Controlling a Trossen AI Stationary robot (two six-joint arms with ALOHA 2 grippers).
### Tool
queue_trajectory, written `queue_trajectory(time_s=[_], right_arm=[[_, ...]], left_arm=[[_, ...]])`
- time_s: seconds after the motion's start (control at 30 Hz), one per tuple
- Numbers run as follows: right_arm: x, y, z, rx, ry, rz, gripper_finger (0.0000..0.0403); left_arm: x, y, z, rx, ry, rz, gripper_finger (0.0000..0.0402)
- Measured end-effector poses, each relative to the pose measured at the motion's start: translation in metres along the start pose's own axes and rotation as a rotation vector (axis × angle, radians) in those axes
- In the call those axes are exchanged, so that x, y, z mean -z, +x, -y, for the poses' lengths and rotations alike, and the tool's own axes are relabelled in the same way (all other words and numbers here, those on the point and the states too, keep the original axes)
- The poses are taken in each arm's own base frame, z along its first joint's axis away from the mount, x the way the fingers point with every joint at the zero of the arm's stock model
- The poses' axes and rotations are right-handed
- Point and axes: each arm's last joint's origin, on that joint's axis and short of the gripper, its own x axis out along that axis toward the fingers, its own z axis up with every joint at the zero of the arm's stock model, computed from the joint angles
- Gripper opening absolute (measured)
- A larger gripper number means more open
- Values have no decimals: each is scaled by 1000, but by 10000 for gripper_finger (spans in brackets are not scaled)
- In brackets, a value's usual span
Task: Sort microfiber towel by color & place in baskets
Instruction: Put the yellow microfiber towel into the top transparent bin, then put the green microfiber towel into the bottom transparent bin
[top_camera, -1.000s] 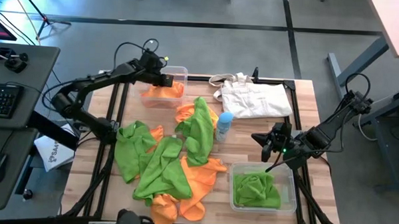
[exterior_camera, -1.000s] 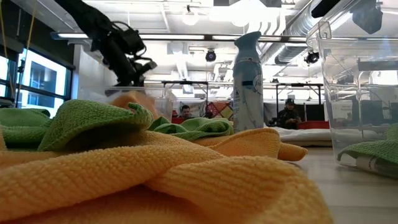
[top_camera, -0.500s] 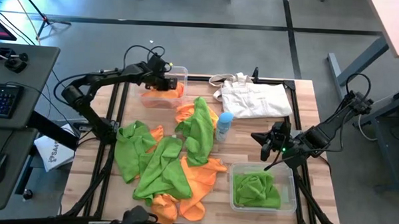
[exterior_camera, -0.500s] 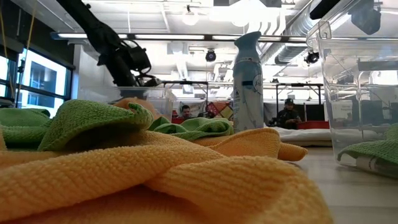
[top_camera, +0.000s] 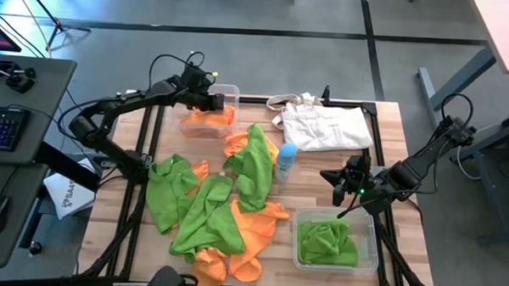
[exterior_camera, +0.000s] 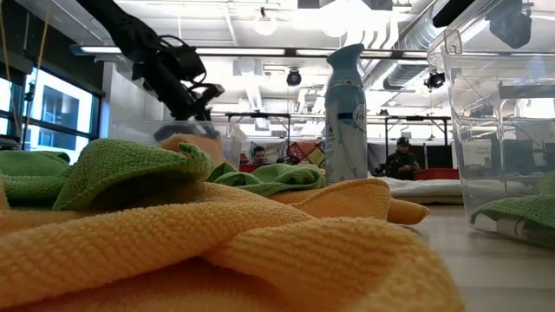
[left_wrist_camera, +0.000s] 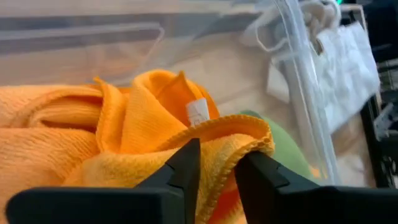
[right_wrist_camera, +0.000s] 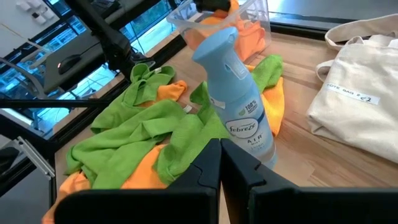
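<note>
While the left tool (left_wrist_camera: pixel 214 177) opens at a fold of nubby orange towel (left_wrist_camera: pixel 124 143) inside the clear far bin (top_camera: pixel 232 95), the right tool (top_camera: pixel 338 184) hangs clenched above the wooden bench (top_camera: pixel 317 166), by the near bin (top_camera: pixel 370 249) holding a crumpled green towel (top_camera: pixel 326 241). Mid-bench sprawls a soft heap (top_camera: pixel 214 209) of green and orange cloths, beside a pale-blue spray bottle (top_camera: pixel 286 159) and a white tote (top_camera: pixel 325 127).

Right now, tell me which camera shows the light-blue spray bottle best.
The right wrist view: the spray bottle stands large in the frame, label readable. The low view shows it upright in profile, base hidden by towels. The high view shows it small, from above. The left wrist view misses it.
</note>
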Motion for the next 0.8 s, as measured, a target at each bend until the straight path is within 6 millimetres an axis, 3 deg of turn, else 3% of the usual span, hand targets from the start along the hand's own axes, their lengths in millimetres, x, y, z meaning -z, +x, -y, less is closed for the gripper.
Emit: queue_trajectory(time_s=[0.17, 0.37, 0.5, 0.8], right_arm=[[1, 0, 0, -8, 0, -18, 3], [1, 0, 0, -11, -1, -25, 3], [1, 0, 0, -11, -6, -25, 3], [1, 0, 0, -11, -8, -26, 3]], left_arm=[[5, -11, -1, 13, 6, -52, 94], [12, -36, -10, -102, 6, -76, 88], [14, -54, -9, -176, 14, -10, 83], [20, -100, 6, -65, 70, 134, 81]])
